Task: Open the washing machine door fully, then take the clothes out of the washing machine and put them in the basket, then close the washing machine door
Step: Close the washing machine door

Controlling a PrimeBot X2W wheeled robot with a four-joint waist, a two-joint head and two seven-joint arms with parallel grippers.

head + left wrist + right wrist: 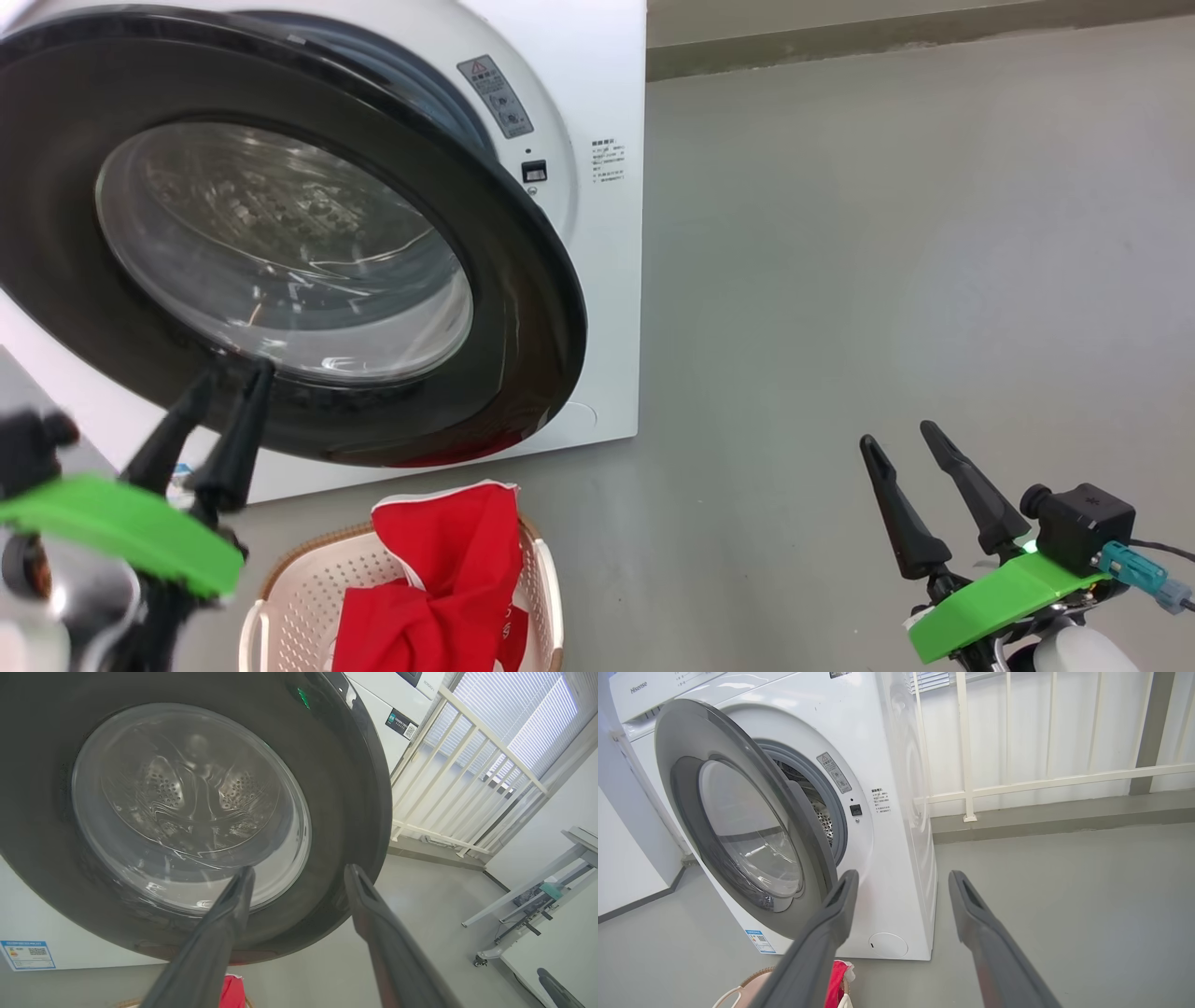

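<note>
Left gripper [233, 373], 8 o'clock: fingers apart, empty, tips before the washing machine door [523, 308] lower rim; contact unclear. Right gripper [898, 435], 4 o'clock: fingers apart, empty. Door part-open, 10 o'clock. Clothes [448, 569] in basket [308, 597], 6 o'clock.

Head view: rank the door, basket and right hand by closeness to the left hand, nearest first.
1. Door: directly ahead of the left hand, by its tips.
2. Basket: low, just to its right, under the door's bottom edge.
3. Right hand: far across, at the lower right.
</note>
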